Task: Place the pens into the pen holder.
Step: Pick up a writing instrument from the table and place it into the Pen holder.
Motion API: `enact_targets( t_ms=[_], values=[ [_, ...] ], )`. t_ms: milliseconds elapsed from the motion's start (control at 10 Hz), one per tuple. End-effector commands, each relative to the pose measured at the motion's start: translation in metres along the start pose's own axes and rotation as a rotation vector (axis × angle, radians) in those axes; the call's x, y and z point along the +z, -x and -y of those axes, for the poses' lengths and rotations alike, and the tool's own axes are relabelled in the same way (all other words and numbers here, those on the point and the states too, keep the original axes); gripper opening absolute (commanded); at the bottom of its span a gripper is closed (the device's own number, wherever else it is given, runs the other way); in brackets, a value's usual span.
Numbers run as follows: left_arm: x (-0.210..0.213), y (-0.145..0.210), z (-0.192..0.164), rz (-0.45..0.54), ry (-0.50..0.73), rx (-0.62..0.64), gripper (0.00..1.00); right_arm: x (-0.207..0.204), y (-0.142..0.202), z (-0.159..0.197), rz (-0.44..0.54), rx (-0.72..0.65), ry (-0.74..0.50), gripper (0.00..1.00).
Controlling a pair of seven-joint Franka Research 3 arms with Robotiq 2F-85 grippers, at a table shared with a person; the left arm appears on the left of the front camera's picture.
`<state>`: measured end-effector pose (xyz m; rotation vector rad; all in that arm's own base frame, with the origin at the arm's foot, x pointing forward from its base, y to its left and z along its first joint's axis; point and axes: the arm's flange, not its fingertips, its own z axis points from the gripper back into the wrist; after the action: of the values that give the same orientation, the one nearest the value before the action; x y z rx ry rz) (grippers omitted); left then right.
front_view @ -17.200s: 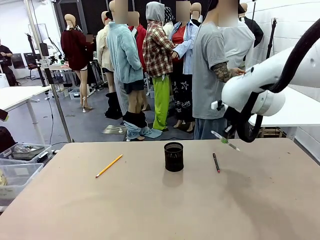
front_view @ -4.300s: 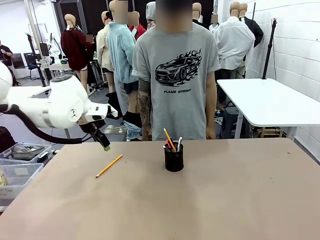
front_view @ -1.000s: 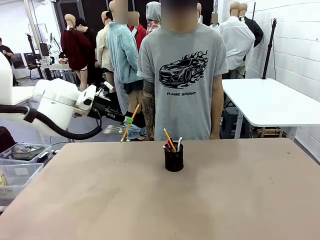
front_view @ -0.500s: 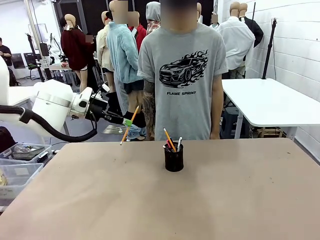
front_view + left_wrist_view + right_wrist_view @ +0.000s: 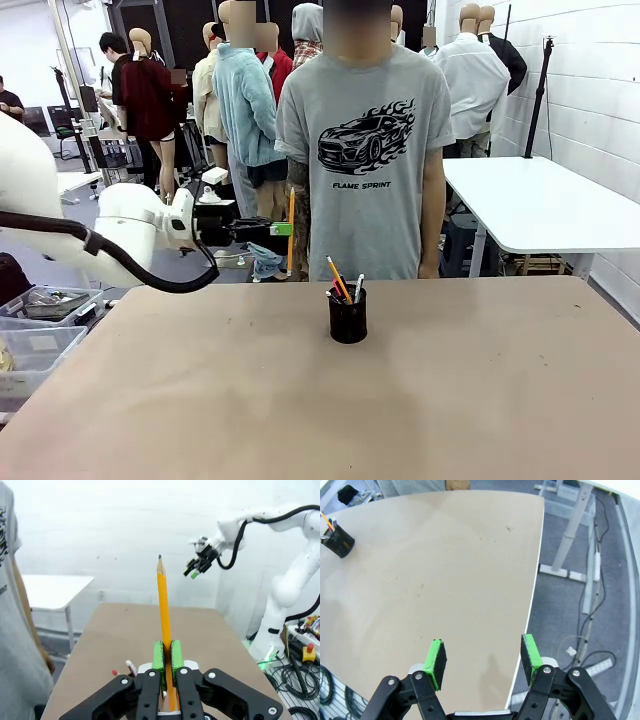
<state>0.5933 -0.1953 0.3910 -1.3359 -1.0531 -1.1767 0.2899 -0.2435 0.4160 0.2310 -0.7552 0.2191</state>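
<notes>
Left hand (image 5: 283,229) grips pencil (image 5: 291,232) upright above table's (image 5: 150,400) far edge.

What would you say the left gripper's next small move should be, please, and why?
Probably carry the pencil sideways to above the holder. The left gripper is shut on it, upright, above the table's far edge and left of the holder, which already has pens in it.

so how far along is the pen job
Mostly done: several pens already stand in the holder. In hand: the left gripper is shut on the yellow pencil, held upright above the table, left of the holder. Left: carry it over and drop it in. The right gripper is open, empty.
</notes>
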Motion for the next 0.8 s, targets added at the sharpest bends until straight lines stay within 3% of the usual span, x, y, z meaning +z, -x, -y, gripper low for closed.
enact_targets(
  t_ms=[0,200,700],
  values=[
    [-0.022,0.006,-0.03,0.022,-0.036,-0.045,0.0,0.0,0.0,0.001,-0.004,0.011,-0.007,0.75],
    [-0.051,0.015,-0.048,0.019,-0.018,-0.087,0.0,0.0,0.0,0.001,-0.004,0.011,-0.007,0.75],
    [-0.078,0.035,-0.076,0.076,0.017,-0.032,0.0,0.0,0.0,0.001,-0.004,0.011,-0.007,0.75]
  ],
)
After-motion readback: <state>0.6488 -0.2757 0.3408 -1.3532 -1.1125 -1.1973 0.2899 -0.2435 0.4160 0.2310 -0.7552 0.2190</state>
